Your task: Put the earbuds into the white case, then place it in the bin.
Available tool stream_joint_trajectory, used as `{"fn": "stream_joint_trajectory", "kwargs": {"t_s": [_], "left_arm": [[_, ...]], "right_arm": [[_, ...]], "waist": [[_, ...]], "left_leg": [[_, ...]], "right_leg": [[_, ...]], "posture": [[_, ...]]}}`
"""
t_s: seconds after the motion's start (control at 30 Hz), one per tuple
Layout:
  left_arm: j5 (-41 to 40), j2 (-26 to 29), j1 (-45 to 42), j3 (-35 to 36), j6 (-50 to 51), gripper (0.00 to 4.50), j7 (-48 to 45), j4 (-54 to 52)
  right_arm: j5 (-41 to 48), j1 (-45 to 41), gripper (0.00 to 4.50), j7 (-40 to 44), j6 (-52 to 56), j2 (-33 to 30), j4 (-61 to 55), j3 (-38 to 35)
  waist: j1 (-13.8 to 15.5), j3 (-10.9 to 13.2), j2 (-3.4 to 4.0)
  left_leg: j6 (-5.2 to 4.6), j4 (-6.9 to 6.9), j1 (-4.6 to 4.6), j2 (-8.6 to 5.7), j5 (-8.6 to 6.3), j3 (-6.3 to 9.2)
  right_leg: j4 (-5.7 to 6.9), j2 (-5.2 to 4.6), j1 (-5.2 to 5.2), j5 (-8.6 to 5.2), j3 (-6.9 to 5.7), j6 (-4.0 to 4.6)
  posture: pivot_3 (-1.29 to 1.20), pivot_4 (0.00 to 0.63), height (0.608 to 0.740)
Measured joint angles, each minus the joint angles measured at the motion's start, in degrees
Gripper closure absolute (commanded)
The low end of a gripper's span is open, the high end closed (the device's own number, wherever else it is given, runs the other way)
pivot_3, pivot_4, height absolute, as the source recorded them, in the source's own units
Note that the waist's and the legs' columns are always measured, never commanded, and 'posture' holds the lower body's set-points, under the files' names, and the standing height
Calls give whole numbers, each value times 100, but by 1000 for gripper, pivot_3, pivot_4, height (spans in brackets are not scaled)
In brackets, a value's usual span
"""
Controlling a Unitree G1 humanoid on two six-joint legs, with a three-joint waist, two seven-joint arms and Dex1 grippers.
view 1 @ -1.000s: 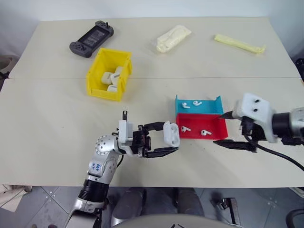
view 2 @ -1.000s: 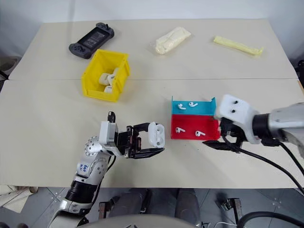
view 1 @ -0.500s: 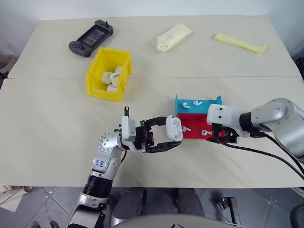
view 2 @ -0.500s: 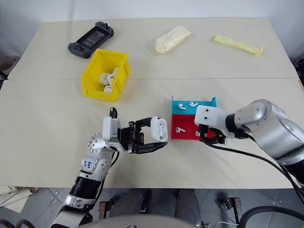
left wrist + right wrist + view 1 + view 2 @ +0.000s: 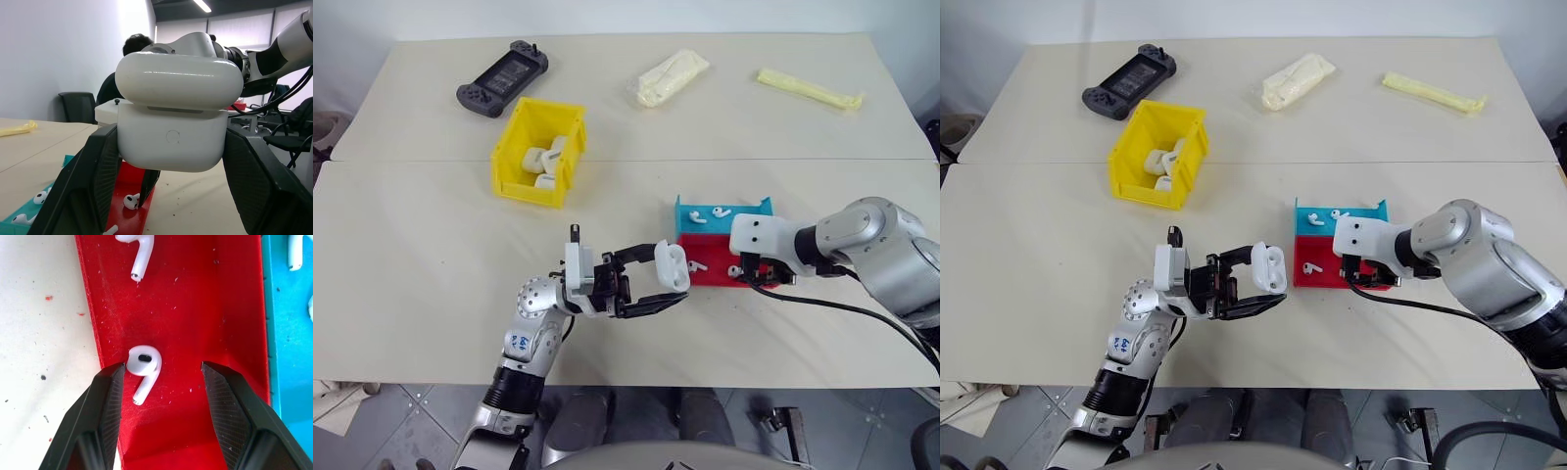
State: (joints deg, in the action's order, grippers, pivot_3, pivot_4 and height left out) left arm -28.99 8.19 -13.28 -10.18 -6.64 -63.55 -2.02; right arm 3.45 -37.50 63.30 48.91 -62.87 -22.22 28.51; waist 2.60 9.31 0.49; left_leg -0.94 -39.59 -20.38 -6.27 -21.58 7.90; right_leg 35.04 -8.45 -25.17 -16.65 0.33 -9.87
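The white case (image 5: 673,265) hangs a little above the table, just left of the red tray (image 5: 713,277), with my left gripper (image 5: 670,277) shut on its sides. In the left wrist view the case (image 5: 178,122) sits between the two black fingers. My right gripper (image 5: 164,372) is down in the red tray (image 5: 195,308), open, its fingers on either side of one earbud (image 5: 143,366); one finger touches the bud's head. A second earbud (image 5: 138,249) lies further along the same tray. The yellow bin (image 5: 514,181) stands at the back left with white cases inside.
A blue tray (image 5: 744,217) with two earbuds adjoins the red tray's far side. At the table's far edge lie a black game controller (image 5: 502,78), a pale packet (image 5: 671,76) and a yellow strip (image 5: 808,88). A person (image 5: 134,46) sits in the background.
My right gripper came in from the right, dropped into the red tray and narrowed its fingers around an earbud. The left gripper and case stayed where they were.
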Motion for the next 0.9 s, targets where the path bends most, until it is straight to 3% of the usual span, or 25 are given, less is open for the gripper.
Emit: {"fn": "stream_joint_trajectory", "kwargs": {"t_s": [0.33,0.8,0.9], "left_arm": [[6,12,-1,2,0,1710,37,1],[14,15,-10,8,-10,1710,37,7],[15,12,-14,9,-16,1710,37,9]], "right_arm": [[-159,-1,1946,86,145,216,-13,-47],[16,197,1946,-117,1273,409,-318,-387],[78,196,2513,-178,1421,495,-344,-406]], "waist": [[-13,-1,-2],[-6,-2,-4],[-8,-6,-10]], "left_leg": [[0,-1,1,2,0,0],[0,-3,1,1,0,1],[0,-3,2,2,0,1]], "right_leg": [[2,1,1,0,0,0],[2,0,4,1,0,2],[1,1,4,1,0,2]], "posture": [[0,150,740],[0,150,740],[0,150,740]]}}
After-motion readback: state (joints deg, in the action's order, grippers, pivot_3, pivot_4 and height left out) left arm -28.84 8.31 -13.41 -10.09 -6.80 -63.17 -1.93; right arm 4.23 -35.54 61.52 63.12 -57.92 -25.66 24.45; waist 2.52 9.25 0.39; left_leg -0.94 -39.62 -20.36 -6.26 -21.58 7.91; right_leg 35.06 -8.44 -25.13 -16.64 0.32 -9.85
